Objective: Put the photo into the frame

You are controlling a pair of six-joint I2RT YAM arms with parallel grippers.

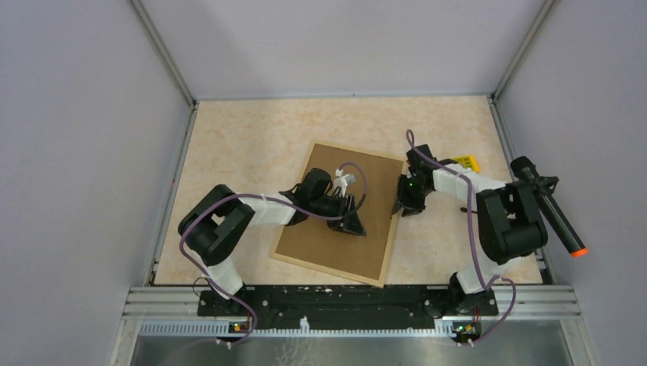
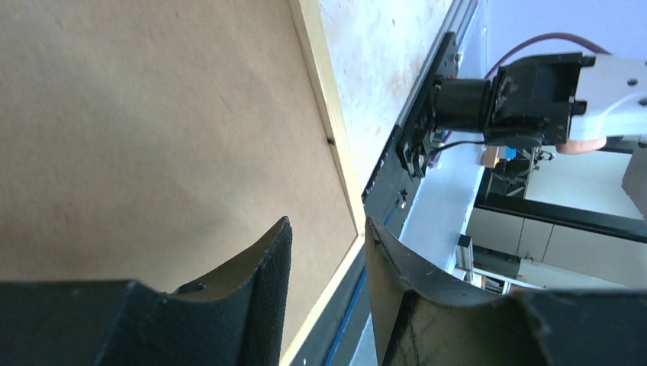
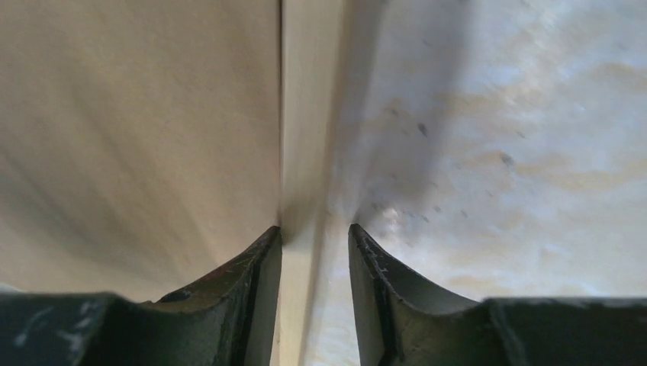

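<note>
1. The frame (image 1: 328,248) lies face down and askew in the middle of the tabletop (image 1: 252,145), with its brown back up and its pale wood rim (image 3: 305,114) showing along the edges.
2. It looks stiff, thin and light, and it sits flat, so I'd judge the outer rim the only place to take hold. The broad back offers nothing to pinch.
3. The photo (image 1: 467,162), as far as I can judge, is not in view. It would be thin, floppy and easily creased, so best taken by an edge.
4. The left claw (image 1: 351,219) hangs over the board near its right edge, fingers (image 2: 267,282) narrowly parted and holding nothing.
5. The right claw (image 1: 404,204) straddles the rim with its fingers (image 3: 259,290) close on either side. I cannot tell whether they pinch it.
6. The frame's front side, and the photo, are hidden.
</note>
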